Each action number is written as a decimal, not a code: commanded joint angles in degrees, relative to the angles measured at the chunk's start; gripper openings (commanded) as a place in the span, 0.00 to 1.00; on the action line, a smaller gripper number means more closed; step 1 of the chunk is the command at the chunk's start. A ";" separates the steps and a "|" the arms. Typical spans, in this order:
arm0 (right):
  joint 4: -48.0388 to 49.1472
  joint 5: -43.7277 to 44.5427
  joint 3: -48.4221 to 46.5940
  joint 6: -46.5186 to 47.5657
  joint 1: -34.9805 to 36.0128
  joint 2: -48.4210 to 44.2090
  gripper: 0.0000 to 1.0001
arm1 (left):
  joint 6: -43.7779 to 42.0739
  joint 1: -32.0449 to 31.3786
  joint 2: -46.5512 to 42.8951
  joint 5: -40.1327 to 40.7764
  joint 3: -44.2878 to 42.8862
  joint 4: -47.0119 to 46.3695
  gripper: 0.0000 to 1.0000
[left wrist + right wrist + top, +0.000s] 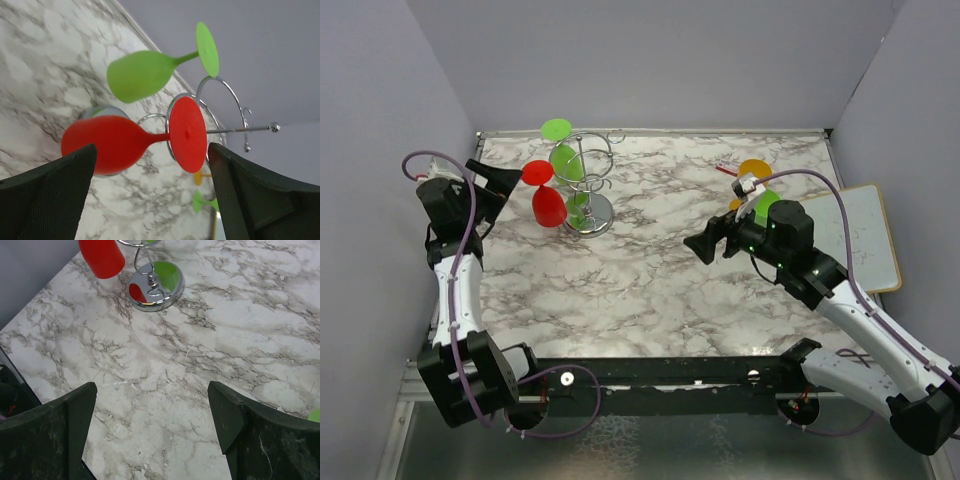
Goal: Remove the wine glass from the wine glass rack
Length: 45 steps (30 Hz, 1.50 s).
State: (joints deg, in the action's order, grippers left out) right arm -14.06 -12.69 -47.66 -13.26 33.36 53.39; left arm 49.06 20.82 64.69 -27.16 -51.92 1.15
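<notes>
The chrome wine glass rack (590,205) stands at the back left of the marble table. A red wine glass (547,203) and a green wine glass (565,160) hang bowl-down from its wire arms. My left gripper (505,182) is open and empty, just left of the red glass's foot and apart from it. In the left wrist view the red glass (107,145) lies ahead between the open fingers (50,200), with the green glass (142,74) and rack wire (222,87) beyond it. My right gripper (704,245) is open and empty over mid-table. Its wrist view shows the rack base (156,286) and the red bowl (102,257) far ahead.
An orange glass (754,169) and a second green glass (766,204) stand at the back right, partly hidden by my right arm. A white board (865,235) lies along the right edge. Grey walls close the left, back and right sides.
</notes>
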 commanded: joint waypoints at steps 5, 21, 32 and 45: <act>2.05 1.14 1.21 0.08 0.03 -1.29 0.95 | 14.72 0.81 1.05 -12.76 6.30 -17.01 0.93; 2.63 1.09 1.43 -0.04 0.03 -1.47 0.93 | 17.46 0.71 5.81 -15.77 4.59 -18.02 0.58; 2.95 1.09 1.21 -0.13 0.03 -1.41 0.93 | 17.89 0.38 6.85 -16.15 4.34 -18.67 0.39; 3.56 1.10 1.59 -0.10 0.03 -0.83 0.93 | 19.30 -0.58 8.67 -16.77 3.27 -20.55 0.29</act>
State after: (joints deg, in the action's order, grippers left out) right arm -13.10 -12.69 -46.63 -13.23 33.36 52.56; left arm 67.59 20.86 72.82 -42.17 -46.30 -16.64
